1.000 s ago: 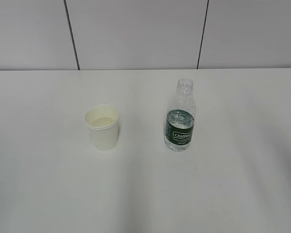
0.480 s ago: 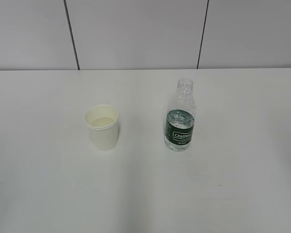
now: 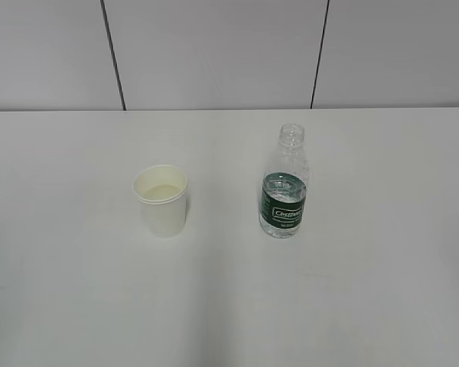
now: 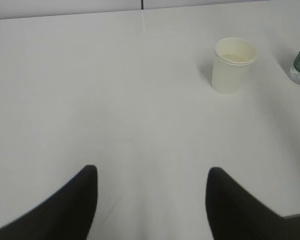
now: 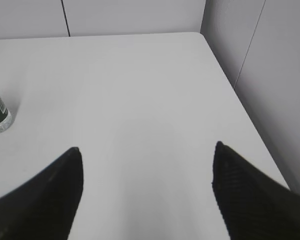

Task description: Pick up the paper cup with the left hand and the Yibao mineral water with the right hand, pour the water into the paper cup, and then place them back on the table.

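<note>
Two items stand upright and apart on the smooth white table (image 3: 76, 306): one paper cup (image 3: 161, 202) and one water bottle (image 3: 284, 187). The cup is a short tapered cylinder, matte white outside, cream inside, with a rolled rim and a little pale liquid at the bottom. The bottle is clear ribbed plastic, capless, narrow at the neck, with a dark green label band; water sits low inside.

The exterior view shows neither arm. The left wrist view shows the left end effector (image 4: 152, 200) with both black fingers spread wide and empty, well short of the cup. The right wrist view shows the right end effector (image 5: 147, 190) likewise wide and empty, the bottle at the frame's left edge, and the table's far corner against the grey wall (image 5: 270, 75).
</note>
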Controlling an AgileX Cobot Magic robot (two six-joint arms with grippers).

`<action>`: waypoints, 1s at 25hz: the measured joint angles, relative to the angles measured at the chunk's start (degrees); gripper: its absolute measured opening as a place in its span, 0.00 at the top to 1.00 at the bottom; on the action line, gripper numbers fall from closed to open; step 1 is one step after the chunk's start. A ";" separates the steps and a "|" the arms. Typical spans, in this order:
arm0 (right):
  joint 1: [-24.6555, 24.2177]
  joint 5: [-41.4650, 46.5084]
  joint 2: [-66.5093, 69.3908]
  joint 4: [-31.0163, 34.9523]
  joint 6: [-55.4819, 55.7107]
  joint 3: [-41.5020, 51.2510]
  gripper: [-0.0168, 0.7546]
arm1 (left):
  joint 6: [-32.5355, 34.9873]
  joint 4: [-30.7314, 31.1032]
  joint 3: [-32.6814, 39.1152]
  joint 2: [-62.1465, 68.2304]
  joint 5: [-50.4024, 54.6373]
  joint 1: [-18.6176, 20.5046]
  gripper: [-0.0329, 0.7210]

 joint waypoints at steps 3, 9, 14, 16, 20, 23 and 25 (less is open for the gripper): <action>0.00 2.67 -1.56 1.10 -0.47 0.67 0.21 | 0.00 0.00 0.00 0.00 0.00 0.00 0.34; 0.00 4.87 -1.61 5.54 -3.56 5.23 0.21 | 0.00 -0.01 0.00 0.00 0.00 0.00 0.34; 0.00 4.87 -1.61 7.68 -6.41 5.73 0.21 | 0.00 -0.01 0.00 0.00 0.00 0.00 0.34; 0.00 4.87 -1.61 7.82 -6.55 5.73 0.21 | 0.00 -0.01 0.00 0.00 0.00 0.00 0.34; 0.00 4.77 -1.61 8.74 -7.81 5.73 0.21 | 0.00 -0.01 0.00 0.00 0.00 0.00 0.34; 0.00 4.77 -1.61 9.63 -8.99 5.73 0.21 | 0.00 -0.01 0.00 0.00 0.00 0.00 0.34; 0.00 4.77 -1.61 9.79 -9.25 5.73 0.21 | 0.00 -0.01 0.00 0.00 0.00 0.00 0.34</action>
